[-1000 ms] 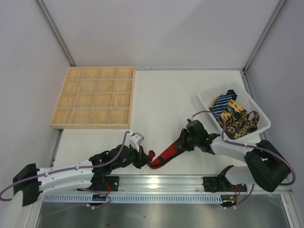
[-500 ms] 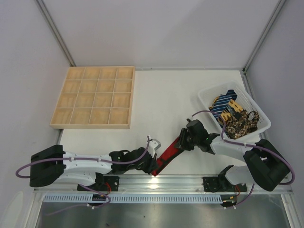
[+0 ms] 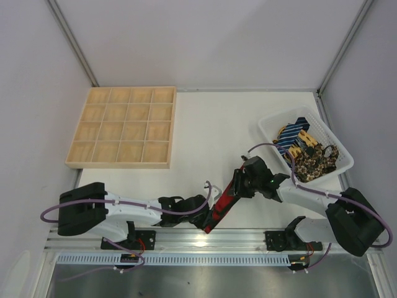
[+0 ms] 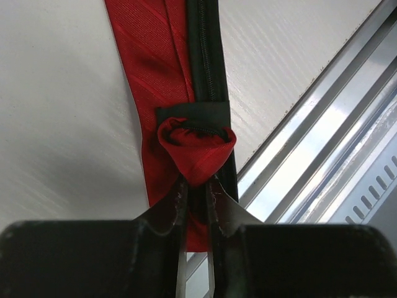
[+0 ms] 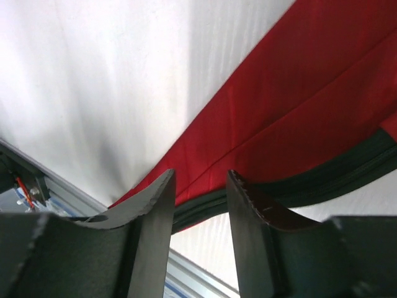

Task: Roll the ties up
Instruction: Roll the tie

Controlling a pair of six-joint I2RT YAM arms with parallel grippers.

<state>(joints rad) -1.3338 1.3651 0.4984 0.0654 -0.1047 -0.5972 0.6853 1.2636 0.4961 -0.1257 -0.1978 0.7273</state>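
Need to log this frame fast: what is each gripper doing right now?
Left gripper: closed on the folded end of the red tie.
Right gripper: open, jaws apart just above the red tie, nothing held.

My left gripper (image 4: pixel 197 186) is covering the red tie's (image 4: pixel 162 68) tip; frame edge is cropping its far end.

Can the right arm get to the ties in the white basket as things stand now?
Probably yes. The white basket sits open-topped just right of the right gripper, with nothing between them, and the ties lie exposed on top. The gripper is at the red tie now.
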